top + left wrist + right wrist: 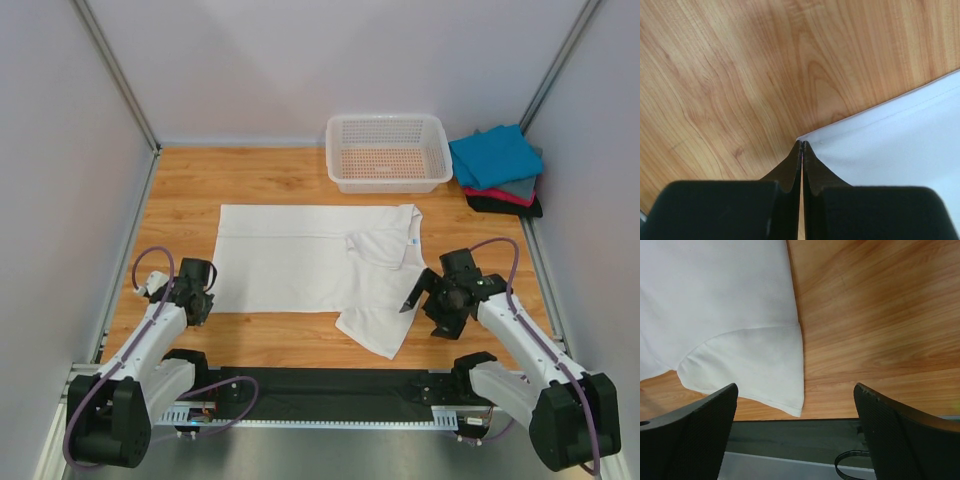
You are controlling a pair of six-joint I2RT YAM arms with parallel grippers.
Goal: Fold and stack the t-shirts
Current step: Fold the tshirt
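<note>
Lining up the next fold, I had the left gripper (801,145) clamped shut right at the near-left hem corner of the white t-shirt (300,260) lying flat on the table (260,175) (couldn't tell if it'd caught cloth), and the right gripper (432,300) gaping open beside the near sleeve, ready to grab.

You've got a white mesh basket (388,184) standing upright at the far side of the wooden table (260,180), right of centre. Plain pale walls (250,60) close you in, and a black strip (330,385) runs along the near edge.
</note>
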